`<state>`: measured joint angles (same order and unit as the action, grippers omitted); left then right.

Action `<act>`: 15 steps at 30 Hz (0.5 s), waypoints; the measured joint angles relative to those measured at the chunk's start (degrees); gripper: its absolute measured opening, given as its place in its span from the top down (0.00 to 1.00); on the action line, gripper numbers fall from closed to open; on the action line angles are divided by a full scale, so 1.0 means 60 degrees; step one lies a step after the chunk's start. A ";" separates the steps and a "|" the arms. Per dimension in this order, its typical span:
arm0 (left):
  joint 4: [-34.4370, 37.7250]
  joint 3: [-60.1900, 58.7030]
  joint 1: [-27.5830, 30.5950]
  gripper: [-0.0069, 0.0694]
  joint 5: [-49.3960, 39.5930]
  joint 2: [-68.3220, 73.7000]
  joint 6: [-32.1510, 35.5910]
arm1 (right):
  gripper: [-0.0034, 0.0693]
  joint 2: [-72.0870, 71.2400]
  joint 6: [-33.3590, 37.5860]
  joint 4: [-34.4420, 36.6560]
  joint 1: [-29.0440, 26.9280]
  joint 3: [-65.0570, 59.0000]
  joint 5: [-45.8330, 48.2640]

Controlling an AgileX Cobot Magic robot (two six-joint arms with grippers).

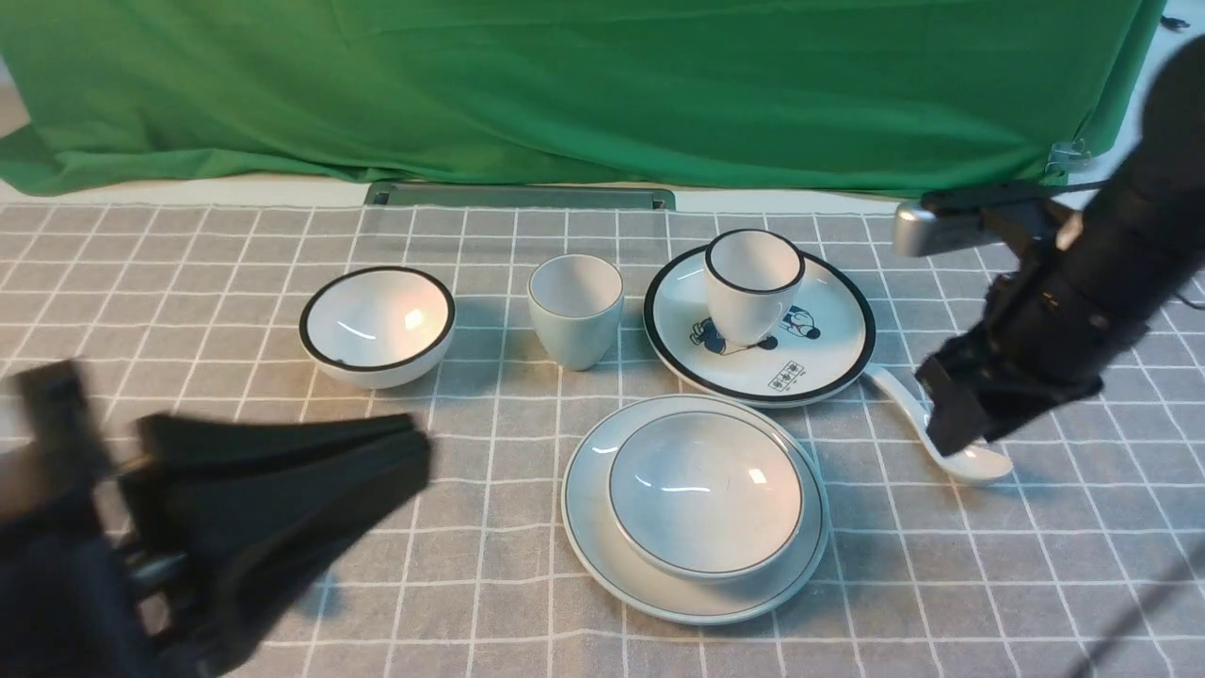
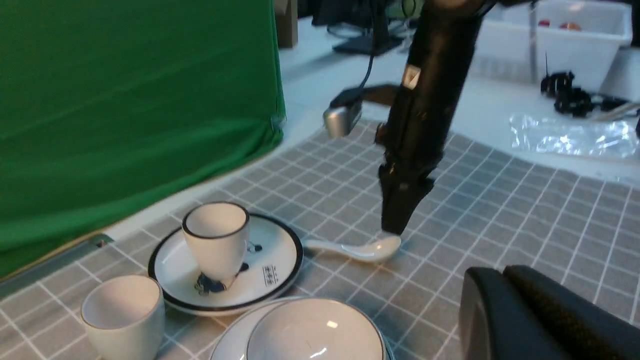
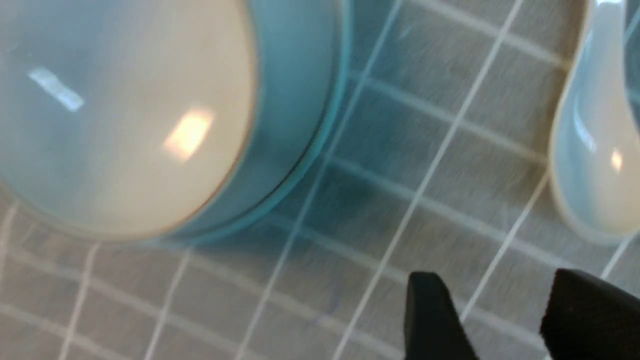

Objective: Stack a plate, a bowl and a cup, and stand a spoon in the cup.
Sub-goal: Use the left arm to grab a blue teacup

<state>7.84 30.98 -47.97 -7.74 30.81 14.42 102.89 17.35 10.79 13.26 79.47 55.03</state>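
Note:
The pale blue-grey bowl point(image 1: 704, 492) sits inside the plate point(image 1: 602, 556) at the front centre. Behind them the handleless cup point(image 1: 575, 311) stands alone and upright. The plain white spoon point(image 1: 979, 461) lies flat on the cloth to the plate's right. My right gripper point(image 1: 951, 433) hangs right by the spoon's scoop end. In the right wrist view this gripper point(image 3: 495, 295) is open with only cloth between its fingers, and the spoon point(image 3: 595, 150) lies off to one side. My left gripper point(image 1: 419, 452) is shut and empty, high over the cloth left of the plate.
A black-rimmed white bowl point(image 1: 377, 325) stands at the back left. A black-rimmed plate with a cartoon print point(image 1: 828, 348) carries a taller black-rimmed white cup point(image 1: 753, 282) at the back right. A green cloth point(image 1: 565, 85) hangs along the far edge.

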 joint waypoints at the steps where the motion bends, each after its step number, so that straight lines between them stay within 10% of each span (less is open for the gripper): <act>1: 0.0010 -0.0111 0.0000 0.90 0.0000 -0.0216 0.0000 | 0.43 0.0327 0.0127 0.0010 -0.0052 0.0247 0.0000; 15: -0.0044 -0.0106 0.0000 0.90 -0.1067 -0.0601 -0.0256 | 0.52 0.1268 -0.0506 -0.0522 -0.0129 0.2626 0.1577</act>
<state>7.57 30.35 -47.97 -14.14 27.21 12.88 110.49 14.31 7.66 12.49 95.22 64.49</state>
